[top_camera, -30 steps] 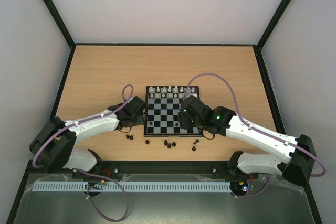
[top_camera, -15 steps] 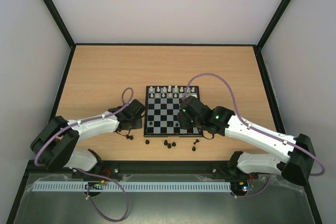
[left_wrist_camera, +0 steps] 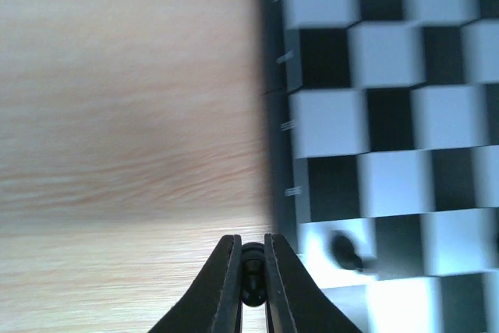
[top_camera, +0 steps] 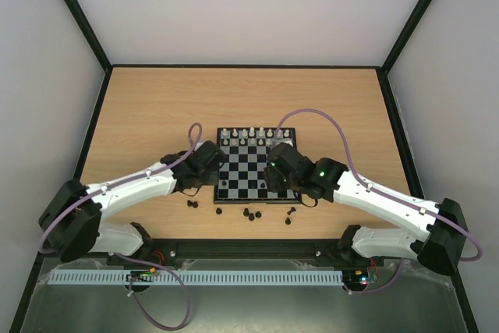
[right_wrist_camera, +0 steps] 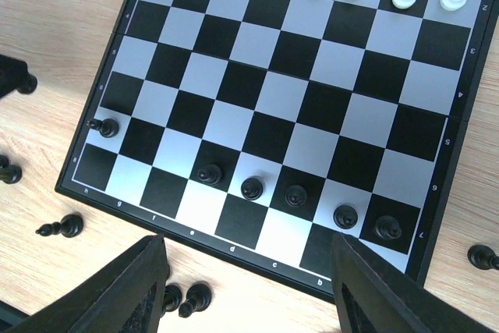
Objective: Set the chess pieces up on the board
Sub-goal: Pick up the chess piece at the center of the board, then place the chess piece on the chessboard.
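Note:
The board (top_camera: 245, 163) lies mid-table, with white chess pieces (top_camera: 251, 133) along its far rows. My left gripper (left_wrist_camera: 251, 239) is shut on a small black piece (left_wrist_camera: 253, 272), over the bare wood just off the board's left edge (left_wrist_camera: 271, 115). In the top view this gripper (top_camera: 209, 163) hangs at the left side of the board. My right gripper (right_wrist_camera: 248, 271) stands open and empty above the board's near edge (right_wrist_camera: 234, 251). Several black pawns (right_wrist_camera: 251, 187) stand in the second-nearest row. One more pawn (right_wrist_camera: 104, 125) sits at the left.
Loose black pieces lie on the wood before the board (top_camera: 249, 214), some left of it (top_camera: 192, 204) and some toward the right (top_camera: 290, 212). One stray piece (right_wrist_camera: 483, 256) lies off the board's right corner. Black frame rails edge the table (top_camera: 95, 122).
My left gripper has shut on a black piece and shifted up and right, to the board's left edge. The right arm has barely moved.

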Tool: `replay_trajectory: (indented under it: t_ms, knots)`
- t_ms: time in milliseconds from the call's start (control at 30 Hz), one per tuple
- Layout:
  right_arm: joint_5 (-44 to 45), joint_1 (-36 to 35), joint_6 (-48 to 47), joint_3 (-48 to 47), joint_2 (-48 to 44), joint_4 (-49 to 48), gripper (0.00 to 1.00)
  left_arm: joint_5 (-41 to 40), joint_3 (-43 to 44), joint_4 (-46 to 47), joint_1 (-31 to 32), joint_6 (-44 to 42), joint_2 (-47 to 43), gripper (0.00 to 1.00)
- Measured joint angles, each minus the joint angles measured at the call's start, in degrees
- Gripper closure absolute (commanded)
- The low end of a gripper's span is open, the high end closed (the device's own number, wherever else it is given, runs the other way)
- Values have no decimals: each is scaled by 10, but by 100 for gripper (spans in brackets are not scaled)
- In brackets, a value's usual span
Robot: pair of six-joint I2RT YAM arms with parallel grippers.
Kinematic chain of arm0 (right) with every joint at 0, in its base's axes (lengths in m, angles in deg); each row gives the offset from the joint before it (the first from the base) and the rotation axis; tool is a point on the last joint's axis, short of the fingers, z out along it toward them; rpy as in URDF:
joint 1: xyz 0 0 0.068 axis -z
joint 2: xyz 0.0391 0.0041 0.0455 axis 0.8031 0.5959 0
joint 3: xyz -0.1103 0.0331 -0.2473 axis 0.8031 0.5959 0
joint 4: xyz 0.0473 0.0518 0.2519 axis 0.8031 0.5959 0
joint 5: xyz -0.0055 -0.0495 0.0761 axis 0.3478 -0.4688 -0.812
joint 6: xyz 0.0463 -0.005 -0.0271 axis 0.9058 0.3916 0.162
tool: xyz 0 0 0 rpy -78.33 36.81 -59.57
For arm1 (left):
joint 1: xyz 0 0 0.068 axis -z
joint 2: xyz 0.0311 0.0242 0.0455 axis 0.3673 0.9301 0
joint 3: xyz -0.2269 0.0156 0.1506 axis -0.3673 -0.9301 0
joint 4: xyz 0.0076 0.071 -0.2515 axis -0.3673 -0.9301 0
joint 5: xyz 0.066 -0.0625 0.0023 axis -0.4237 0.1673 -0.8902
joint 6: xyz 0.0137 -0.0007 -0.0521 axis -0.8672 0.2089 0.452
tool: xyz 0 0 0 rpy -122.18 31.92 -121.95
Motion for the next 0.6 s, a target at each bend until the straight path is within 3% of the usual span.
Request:
replay_trajectory:
  t_ms: [267, 600]
  knots:
    - [14, 0, 2, -4, -26, 16, 42, 1, 121, -29, 72, -9, 3, 98]
    - [45, 0, 6, -24, -106, 59, 42, 8, 132, -32, 116, -11, 115, 96]
